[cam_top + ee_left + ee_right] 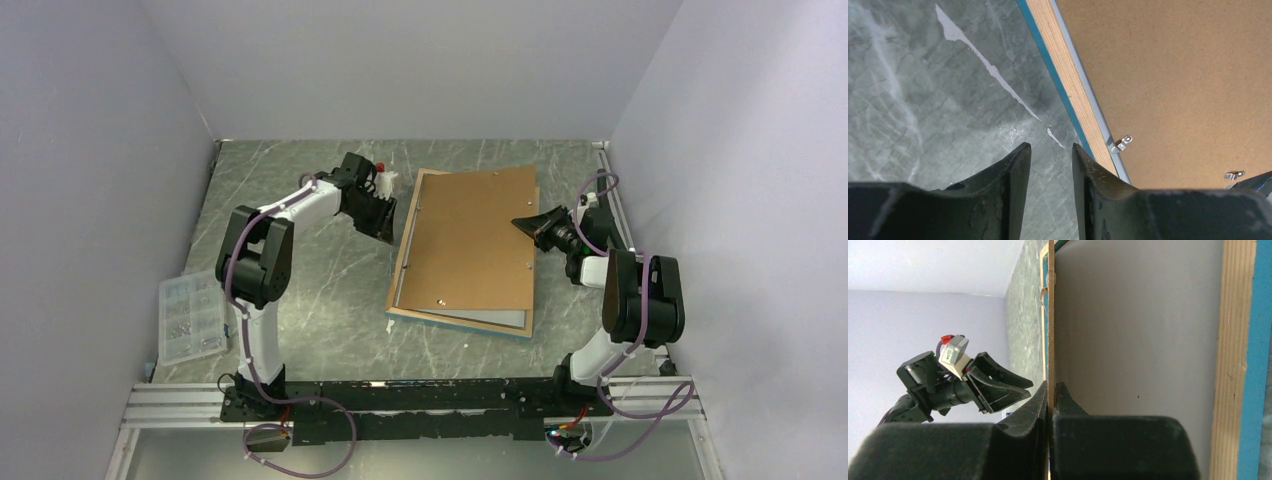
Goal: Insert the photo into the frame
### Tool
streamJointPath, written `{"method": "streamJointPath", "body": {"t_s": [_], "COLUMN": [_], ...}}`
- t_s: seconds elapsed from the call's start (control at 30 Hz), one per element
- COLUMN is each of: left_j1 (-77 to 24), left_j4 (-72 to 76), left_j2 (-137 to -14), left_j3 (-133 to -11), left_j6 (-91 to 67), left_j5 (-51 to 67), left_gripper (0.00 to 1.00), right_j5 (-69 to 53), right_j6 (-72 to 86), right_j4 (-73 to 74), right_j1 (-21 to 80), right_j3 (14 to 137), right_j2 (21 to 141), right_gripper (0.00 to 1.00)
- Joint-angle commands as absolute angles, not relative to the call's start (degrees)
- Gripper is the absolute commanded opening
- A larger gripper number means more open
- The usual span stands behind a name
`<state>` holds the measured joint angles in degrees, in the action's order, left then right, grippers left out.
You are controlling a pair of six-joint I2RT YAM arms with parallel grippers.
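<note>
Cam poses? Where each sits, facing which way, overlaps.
Top external: above and behind the bases, looking down at table; left arm, right arm, frame, backing panel.
Left wrist: on left arm, looking down past left tool at frame's left rim.
Right wrist: on right arm, looking along backing panel clamped in right tool.
Shared: right wrist and top show left tool.

A clear parts box (192, 316) is seen at the left edge of the marbled surface (330, 290); a brown backing panel (470, 238) is seen mid-surface, skewed.
</note>
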<state>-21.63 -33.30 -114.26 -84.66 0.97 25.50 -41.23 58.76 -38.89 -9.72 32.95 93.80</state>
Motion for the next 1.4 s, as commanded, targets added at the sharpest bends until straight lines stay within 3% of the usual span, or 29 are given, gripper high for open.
{"method": "streamJointPath", "body": {"t_s": [0.0, 0.23, 0.73, 0.97, 1.13, 1.37], "left_j1": [-22.9, -23.6, -23.7, -23.8, -23.7, -23.9], "left_j4": [-30.1, -29.2, -28.2, -28.0, -28.0, -27.2], "left_j2": [-115.6, -117.1, -117.8, -116.9, -116.8, -117.4], "left_j3": [-85.8, -86.2, -84.1, -82.7, -82.3, -81.4], "left_j6": [0.5, 0.9, 3.0, 3.0, 2.9, 3.3], "left_j5": [28.3, 27.7, 28.2, 28.3, 28.6, 28.5], "left_gripper": [0.39, 0.32, 0.15, 0.12, 0.08, 0.04], "right_j5": [-41.4, -33.8, -27.9, -24.7, -27.5, -26.5], "right_j6": [54.7, 48.8, 46.7, 44.5, 49.0, 51.0], "right_j4": [-40.7, -30.9, -28.4, -22.8, -30.2, -35.8], "right_j1": [-9.5, -8.1, -4.7, -4.0, -3.9, -3.2], "right_j3": [33.3, 33.5, 34.8, 35.7, 32.5, 30.1], "right_j2": [93.8, 88.2, 88.8, 87.6, 89.1, 89.5], "right_gripper": [0.00, 0.00, 0.05, 0.14, 0.17, 0.33]}}
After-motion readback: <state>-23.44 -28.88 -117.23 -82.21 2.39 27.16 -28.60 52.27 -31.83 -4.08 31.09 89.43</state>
